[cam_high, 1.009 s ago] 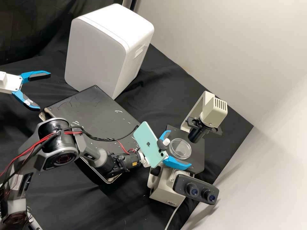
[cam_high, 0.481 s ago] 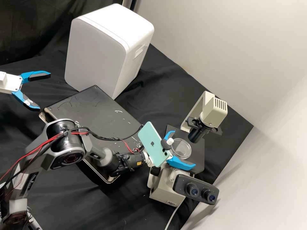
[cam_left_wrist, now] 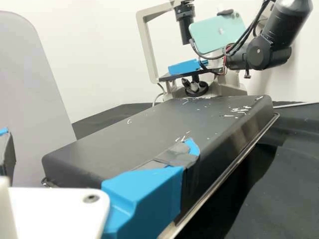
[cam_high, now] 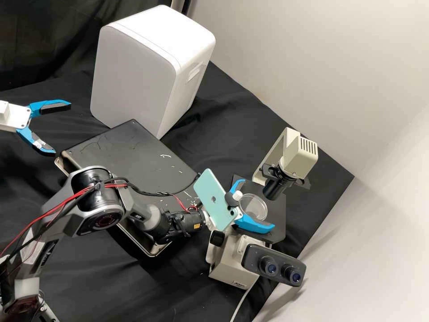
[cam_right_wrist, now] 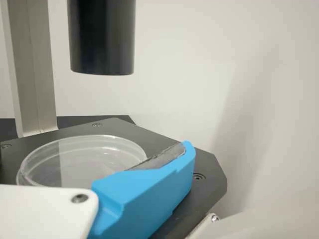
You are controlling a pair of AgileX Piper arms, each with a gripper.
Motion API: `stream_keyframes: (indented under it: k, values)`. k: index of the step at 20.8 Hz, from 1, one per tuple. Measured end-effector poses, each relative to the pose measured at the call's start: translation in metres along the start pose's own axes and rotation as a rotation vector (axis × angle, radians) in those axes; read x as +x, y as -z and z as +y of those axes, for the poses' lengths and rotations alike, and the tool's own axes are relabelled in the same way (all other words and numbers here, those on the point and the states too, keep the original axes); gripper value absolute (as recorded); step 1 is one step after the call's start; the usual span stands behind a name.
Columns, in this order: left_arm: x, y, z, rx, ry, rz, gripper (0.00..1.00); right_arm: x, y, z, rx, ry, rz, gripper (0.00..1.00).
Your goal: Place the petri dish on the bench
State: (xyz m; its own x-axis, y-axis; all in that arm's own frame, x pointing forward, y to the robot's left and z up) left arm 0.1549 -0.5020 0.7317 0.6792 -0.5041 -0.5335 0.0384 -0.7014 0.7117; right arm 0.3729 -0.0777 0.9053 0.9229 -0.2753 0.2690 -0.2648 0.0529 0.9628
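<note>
My right gripper (cam_high: 257, 204) has slid further in over the microscope stage (cam_high: 278, 213), right of centre, so its spread fingers bracket the petri dish (cam_high: 253, 207) resting there, ready to pinch it for the bench (cam_high: 232, 120), while the left gripper (cam_high: 60, 127) hangs open, upper left.

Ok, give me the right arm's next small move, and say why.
Probably close the right pincer on the dish. The dish lies flat on the stage between the open fingers, one of them close beside its rim, so a squeeze should secure it before lifting.
</note>
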Motion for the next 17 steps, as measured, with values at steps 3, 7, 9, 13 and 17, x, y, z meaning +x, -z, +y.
stream_keyframes:
  k: [3,7,9,13,17]
  values:
    - [0.0000,0.0000,0.0000,0.000,0.000,0.000,1.00,0.0002,-0.0009,-0.0012,0.003,0.001,-0.005,1.00]
    - [0.0007,0.0004,-0.0020,-0.005,0.010,0.000,1.00,0.0003,-0.0011,-0.0015,0.003,0.002,-0.005,1.00]
    - [0.0007,0.0004,-0.0020,-0.005,0.010,0.000,1.00,0.0003,-0.0005,-0.0021,0.003,0.002,-0.005,1.00]
    - [0.0007,0.0004,-0.0020,-0.005,0.010,0.000,1.00,0.0002,0.0001,-0.0028,0.006,-0.002,-0.010,1.00]
    - [0.0007,0.0004,-0.0020,-0.005,0.010,0.000,1.00,0.0001,0.0004,-0.0030,0.004,-0.004,-0.013,1.00]
